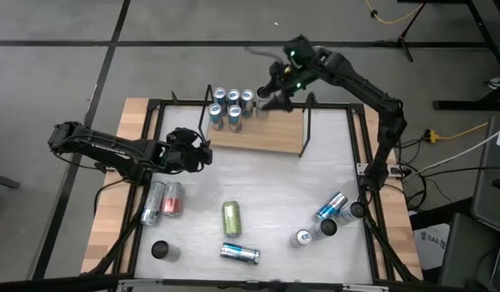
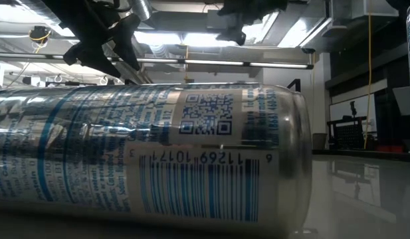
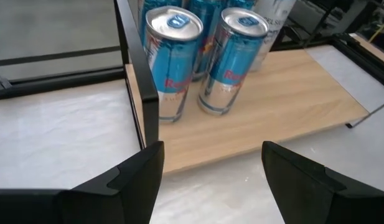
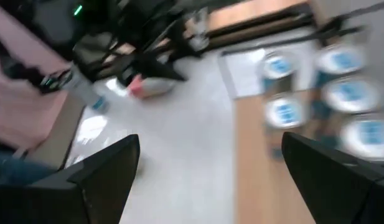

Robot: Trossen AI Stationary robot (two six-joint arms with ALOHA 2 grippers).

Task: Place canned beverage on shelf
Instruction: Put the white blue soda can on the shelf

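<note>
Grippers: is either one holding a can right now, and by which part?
Neither. The left gripper is open and empty before the shelf; the right gripper is open and empty above it.

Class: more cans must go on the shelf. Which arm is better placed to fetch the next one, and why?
Left, probably. The left claw is open and empty, close to the red can lying on the table. The right claw, also open, hangs over the shelf, far from loose cans.

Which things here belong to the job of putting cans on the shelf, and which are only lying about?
Job:
shelf
cans on the shelf
lying cans
open left gripper
open right gripper

Lying about:
yellow cable
</note>
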